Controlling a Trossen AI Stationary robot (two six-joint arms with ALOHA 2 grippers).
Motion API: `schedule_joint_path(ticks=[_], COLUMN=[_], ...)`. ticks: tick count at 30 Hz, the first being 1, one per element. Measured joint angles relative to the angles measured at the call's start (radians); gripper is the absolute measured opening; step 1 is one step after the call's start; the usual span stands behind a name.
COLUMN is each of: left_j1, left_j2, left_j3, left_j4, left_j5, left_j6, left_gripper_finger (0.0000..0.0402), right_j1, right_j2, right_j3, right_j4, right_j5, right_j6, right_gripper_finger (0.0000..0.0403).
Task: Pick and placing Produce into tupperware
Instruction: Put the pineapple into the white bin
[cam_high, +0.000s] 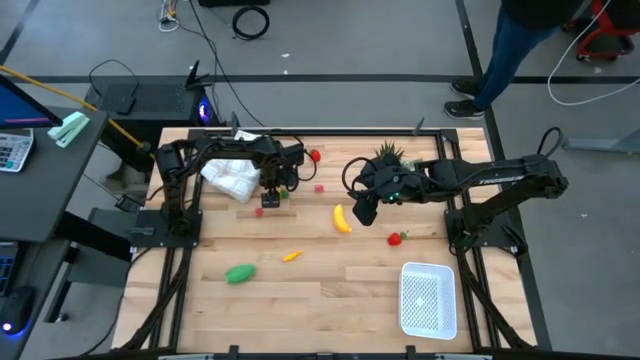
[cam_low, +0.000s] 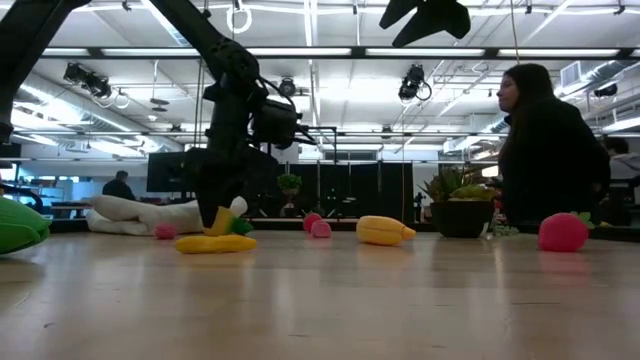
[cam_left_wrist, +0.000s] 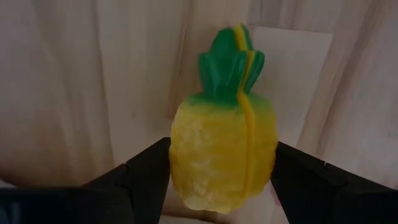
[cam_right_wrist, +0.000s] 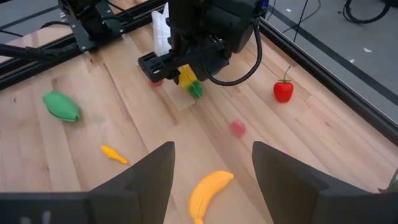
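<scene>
My left gripper is shut on a yellow toy pineapple with a green crown, left of the table's middle beside the white cloth. My right gripper is open and hovers above the yellow banana, touching nothing. The banana lies flat near the middle. A green oblong piece and a small orange piece lie toward the near edge. A red strawberry, a red tomato and a small pink piece lie on the wood. The white tupperware sits near the right corner. My left gripper pinches the pineapple's yellow body between its two fingers, one on each side, coming from above and pointing down. The green crown sticks out past the fingertips. The pineapple is close to the table; whether it touches it, I cannot tell.
A small green potted plant stands by the far edge behind my right arm. A person stands beyond the table's far right side. Bare wood lies between the banana and the tupperware.
</scene>
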Motion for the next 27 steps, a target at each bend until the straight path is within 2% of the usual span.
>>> schedule_joint_path(ticks=[5,11,16,21,27], left_j1=[0.0,0.0,-0.005,-0.039,-0.133], left_j2=[0.0,-0.002,-0.002,-0.002,-0.002], left_j3=[0.0,0.0,0.004,0.056,0.205], left_j4=[0.005,0.017,0.014,-0.02,-0.042], left_j5=[-0.001,0.001,0.008,0.09,0.252], left_j6=[0.0,-0.053,-0.08,-0.088,-0.218], left_gripper_finger=[0.0257,0.0221,0.02,0.0202,0.0189], right_j1=[0.0,0.0,0.0,0.0,0.0], right_j2=[0.0,0.0,0.0,0.0,-0.001], right_j3=[0.0,0.0,0.0,0.0,0.0], right_j4=[0.0,0.0,0.0,0.0,0.0], right_j5=[0.0,0.001,0.066,0.115,0.159], right_j6=[0.001,0.001,0.055,0.084,0.085], right_gripper_finger=[0.0224,0.0224,0.0224,0.0224,0.0224])
